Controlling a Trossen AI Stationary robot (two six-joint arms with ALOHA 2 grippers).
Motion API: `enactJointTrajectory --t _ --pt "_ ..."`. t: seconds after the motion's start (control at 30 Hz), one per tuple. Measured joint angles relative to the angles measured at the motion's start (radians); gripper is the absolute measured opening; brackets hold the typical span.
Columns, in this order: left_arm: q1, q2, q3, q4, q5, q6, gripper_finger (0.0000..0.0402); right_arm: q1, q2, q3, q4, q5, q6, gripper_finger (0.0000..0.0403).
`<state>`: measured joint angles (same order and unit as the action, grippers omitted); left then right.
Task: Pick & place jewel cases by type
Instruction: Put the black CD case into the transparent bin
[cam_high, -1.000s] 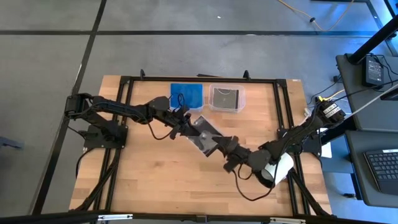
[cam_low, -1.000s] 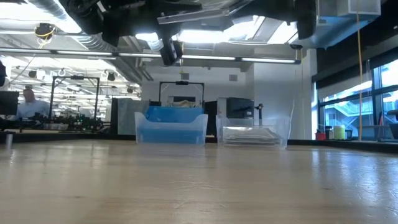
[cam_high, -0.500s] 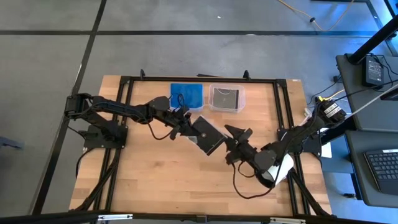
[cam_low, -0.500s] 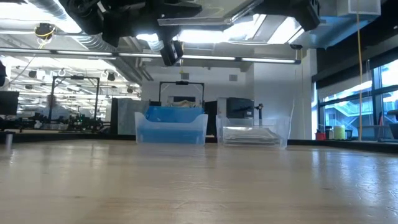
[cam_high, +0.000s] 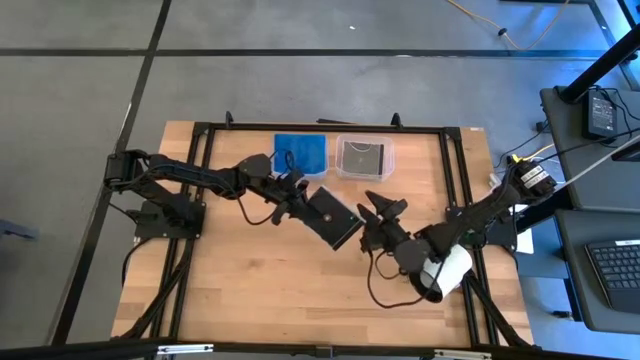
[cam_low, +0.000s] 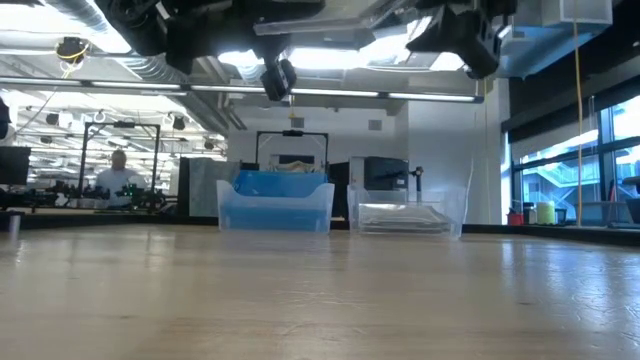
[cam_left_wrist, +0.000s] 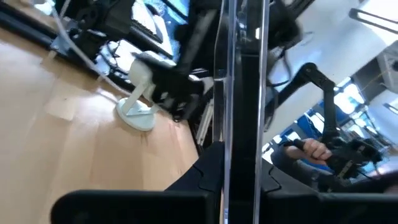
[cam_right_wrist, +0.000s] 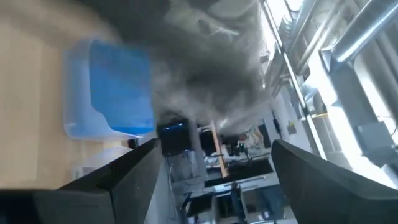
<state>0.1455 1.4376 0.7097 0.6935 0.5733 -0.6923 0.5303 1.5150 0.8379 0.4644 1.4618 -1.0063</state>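
I see my left gripper (cam_high: 303, 203) clamped on 1 dark jewel case (cam_high: 335, 217); my right gripper (cam_high: 380, 213) gapes wide just beside that case.

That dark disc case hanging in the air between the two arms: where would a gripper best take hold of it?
By a free edge. The dark case is thin and flat, so fingers should close across its thickness. The left gripper already holds the edge toward the blue tub; the open right gripper would best come in from the opposite edge.
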Motion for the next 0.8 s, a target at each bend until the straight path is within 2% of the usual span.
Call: enactJointTrajectory --t 0.3,0.4,0.5,0.67,0.8 --pt "0.000 0.000 0.000 0.137 0.101 0.003 0.0020 -0.071 0.000 0.000 -0.345 -0.252 0.486 0.0307" --pt "0.000 0.000 0.000 0.157 0.104 0.027 0.0020 -0.097 0.000 0.000 -0.418 -0.417 0.674 0.0307" --pt "0.000 0.000 0.000 0.157 0.103 0.106 0.0020 -0.129 0.000 0.000 -0.476 -0.614 0.842 0.0307" --pt "0.000 0.000 0.000 0.157 0.098 0.247 0.0020 -0.156 -0.016 0.000 -0.565 -0.715 1.014 0.0307" --pt "0.001 0.000 0.000 0.164 0.079 0.400 0.0020 -0.161 -0.104 -0.001 -0.624 -0.868 1.137 0.0307"
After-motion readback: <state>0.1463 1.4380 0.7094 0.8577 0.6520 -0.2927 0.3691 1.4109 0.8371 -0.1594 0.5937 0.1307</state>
